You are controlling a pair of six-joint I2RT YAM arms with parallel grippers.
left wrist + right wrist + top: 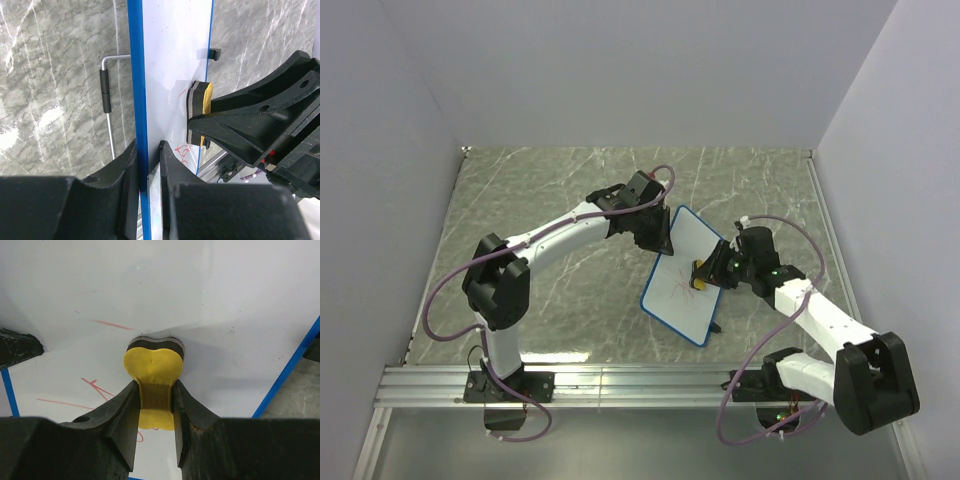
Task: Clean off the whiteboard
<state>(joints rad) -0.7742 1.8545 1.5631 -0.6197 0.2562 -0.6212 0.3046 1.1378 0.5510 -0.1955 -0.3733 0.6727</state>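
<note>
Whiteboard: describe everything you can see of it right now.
The whiteboard is a flat white rectangle with rounded corners and a thin blue frame. Thin red marker strokes show on its face. It sits tilted above the marble-look table. The left end effector clamps one framed edge; the yellow eraser, held by the right end effector, presses against its face.

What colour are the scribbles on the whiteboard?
Red: thin scribbles on the whiteboard, beside the yellow eraser, clearest in the right wrist view.
</note>
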